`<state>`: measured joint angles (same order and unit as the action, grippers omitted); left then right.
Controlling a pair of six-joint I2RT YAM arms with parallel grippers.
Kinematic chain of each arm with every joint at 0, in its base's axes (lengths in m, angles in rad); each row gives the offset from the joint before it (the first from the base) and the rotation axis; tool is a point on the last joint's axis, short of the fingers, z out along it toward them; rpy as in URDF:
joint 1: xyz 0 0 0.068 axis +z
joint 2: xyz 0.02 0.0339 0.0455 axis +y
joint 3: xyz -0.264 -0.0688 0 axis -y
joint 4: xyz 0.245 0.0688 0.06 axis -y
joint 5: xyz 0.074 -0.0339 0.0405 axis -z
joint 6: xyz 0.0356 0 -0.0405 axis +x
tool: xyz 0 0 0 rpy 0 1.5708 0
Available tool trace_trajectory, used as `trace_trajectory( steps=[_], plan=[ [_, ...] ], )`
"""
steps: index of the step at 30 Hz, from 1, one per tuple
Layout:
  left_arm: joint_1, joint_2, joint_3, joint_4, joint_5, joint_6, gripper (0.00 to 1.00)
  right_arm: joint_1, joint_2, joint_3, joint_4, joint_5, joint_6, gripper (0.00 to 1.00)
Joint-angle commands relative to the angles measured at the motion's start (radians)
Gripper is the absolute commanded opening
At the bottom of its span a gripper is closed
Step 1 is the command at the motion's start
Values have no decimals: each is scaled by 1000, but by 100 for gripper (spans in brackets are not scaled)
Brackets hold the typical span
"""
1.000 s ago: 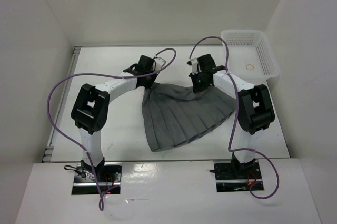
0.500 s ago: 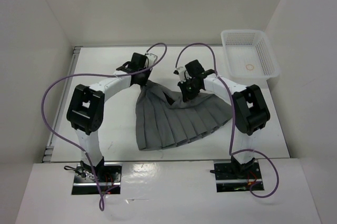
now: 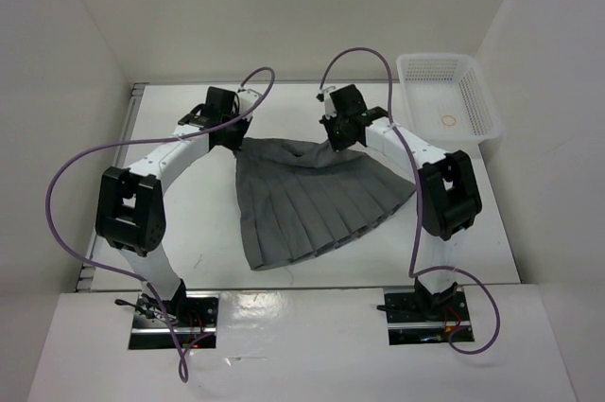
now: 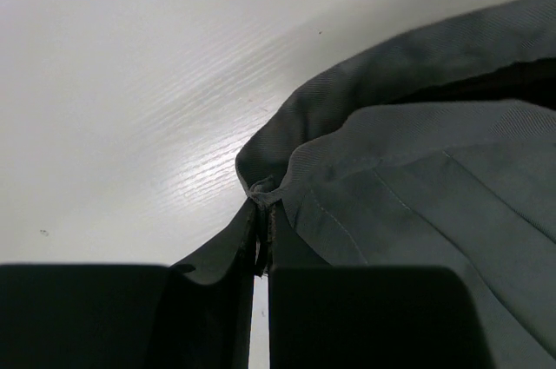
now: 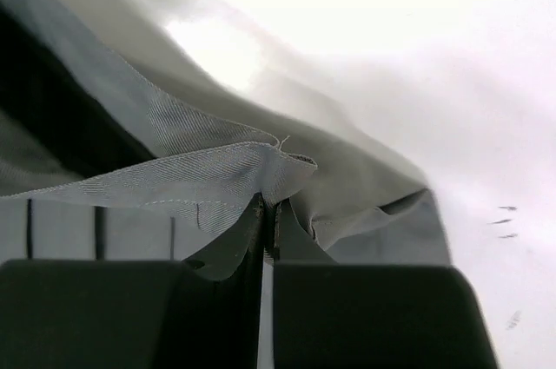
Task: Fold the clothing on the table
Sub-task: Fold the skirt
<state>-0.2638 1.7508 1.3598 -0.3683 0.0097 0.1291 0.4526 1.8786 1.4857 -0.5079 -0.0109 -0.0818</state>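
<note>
**Gripped, not yet folded**

The left fingers and right fingers each pinch the waistband of the mid-grey pleated fabric skirt. It is stretched between them, with its hem fanning away over the flat white surface. No fold shows, so all folding remains.

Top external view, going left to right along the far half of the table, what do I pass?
metal rail → left gripper → right gripper → white mesh basket

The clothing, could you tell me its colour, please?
The clothing is plain mid-grey, pleated; top view shows best.
</note>
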Motion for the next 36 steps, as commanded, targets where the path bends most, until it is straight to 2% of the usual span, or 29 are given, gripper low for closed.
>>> trace_trajectory(
  steps=[1,5,11,16,20,25,36],
  plan=[
    [1,-37,8,-9,42,32,0,5,33,71,69,127,37,0],
    [-18,-27,9,-9,42,32,0,-43,95,120,97,222,71,0],
    [-40,-27,-10,-9,67,43,0,-156,180,199,117,266,60,0],
    [-40,-27,-30,-18,101,43,0,-175,212,199,143,275,28,0],
    [-40,-27,-51,-18,101,52,0,-175,223,128,134,252,65,0],
    [-40,-5,-18,-9,72,70,0,-129,111,-40,170,272,96,0],
    [-40,102,120,42,52,60,0,-109,-68,-180,169,287,137,0]
  ],
)
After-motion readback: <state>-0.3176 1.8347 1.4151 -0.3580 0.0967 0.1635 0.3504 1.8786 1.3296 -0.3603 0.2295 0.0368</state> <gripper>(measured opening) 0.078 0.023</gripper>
